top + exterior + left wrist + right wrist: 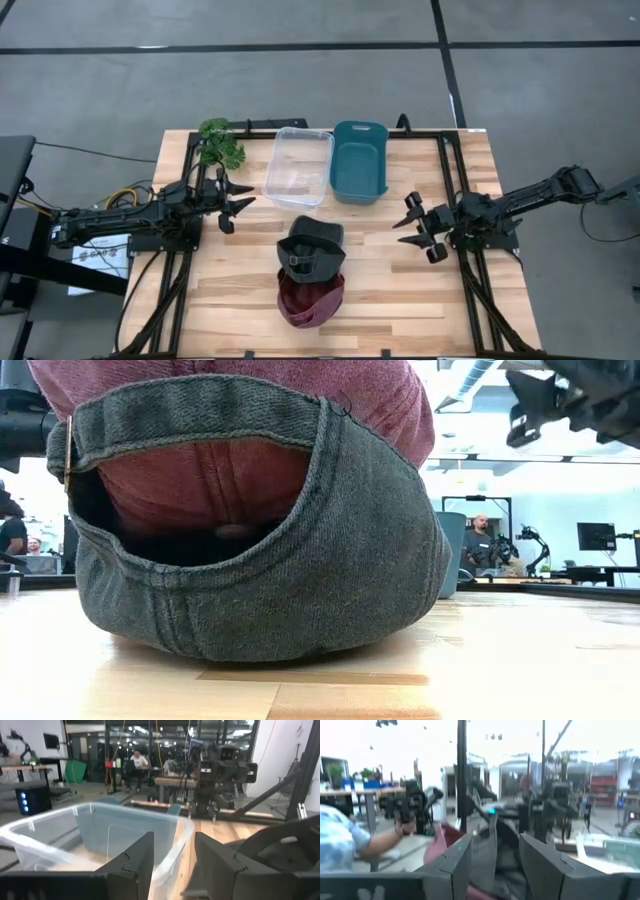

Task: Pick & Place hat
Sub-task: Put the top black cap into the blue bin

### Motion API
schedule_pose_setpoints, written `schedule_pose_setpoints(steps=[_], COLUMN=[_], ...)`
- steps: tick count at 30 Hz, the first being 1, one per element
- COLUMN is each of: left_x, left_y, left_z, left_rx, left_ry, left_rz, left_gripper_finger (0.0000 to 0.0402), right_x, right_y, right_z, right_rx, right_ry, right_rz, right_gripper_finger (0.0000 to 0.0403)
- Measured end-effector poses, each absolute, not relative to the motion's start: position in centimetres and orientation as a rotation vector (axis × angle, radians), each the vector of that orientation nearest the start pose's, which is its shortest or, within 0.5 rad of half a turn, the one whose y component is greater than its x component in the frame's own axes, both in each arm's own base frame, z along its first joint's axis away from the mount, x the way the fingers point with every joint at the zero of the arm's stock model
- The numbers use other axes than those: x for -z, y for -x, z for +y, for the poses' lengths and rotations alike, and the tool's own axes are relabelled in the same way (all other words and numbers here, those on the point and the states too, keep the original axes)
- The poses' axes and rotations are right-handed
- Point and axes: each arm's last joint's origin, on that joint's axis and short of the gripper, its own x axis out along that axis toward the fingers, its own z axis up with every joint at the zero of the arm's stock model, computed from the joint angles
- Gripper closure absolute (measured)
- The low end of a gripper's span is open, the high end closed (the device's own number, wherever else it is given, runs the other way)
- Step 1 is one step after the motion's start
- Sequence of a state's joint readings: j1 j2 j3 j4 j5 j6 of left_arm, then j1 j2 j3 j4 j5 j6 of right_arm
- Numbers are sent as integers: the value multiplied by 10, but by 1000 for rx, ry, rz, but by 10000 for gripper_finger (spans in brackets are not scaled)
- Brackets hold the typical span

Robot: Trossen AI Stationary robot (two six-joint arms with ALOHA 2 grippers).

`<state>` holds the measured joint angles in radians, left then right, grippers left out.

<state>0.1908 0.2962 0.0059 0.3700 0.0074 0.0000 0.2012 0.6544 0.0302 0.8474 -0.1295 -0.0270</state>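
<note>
Two caps lie in the table's middle, toward its near edge. A dark grey cap (311, 248) rests partly on the far part of a maroon cap (310, 298). Together they fill the low view, grey cloth (330, 560) in front and red cloth (200, 470) behind. My left gripper (236, 206) hangs open to the left of the caps, near the clear bin; its fingers (142, 857) stand apart. My right gripper (418, 228) hangs open to the right of the caps and points at them (492, 855). It also shows high in the low view (525, 410).
A clear plastic bin (298, 168) and a teal bin (359, 160) stand side by side toward the far edge. A green plant (220, 143) sits at the far left. Bare wood (400, 300) lies either side of the caps. A person's sleeve and hand (370, 845) show beyond the table.
</note>
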Motion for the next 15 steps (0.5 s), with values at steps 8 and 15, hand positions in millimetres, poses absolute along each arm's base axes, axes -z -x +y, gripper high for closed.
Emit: schedule_pose_setpoints(steps=[8, 15], left_x=[-186, -185], left_y=[-112, -115], left_z=[21, 17], left_rx=[-172, -73], left_ry=[29, 117], left_rz=[-189, -187], left_gripper_finger=[261, 261], right_x=[-211, -236], right_y=[-129, -141], right_z=[29, 28], right_rx=[-254, -144], right_ry=[84, 34], right_rz=[-454, -445], right_gripper_finger=[249, 249])
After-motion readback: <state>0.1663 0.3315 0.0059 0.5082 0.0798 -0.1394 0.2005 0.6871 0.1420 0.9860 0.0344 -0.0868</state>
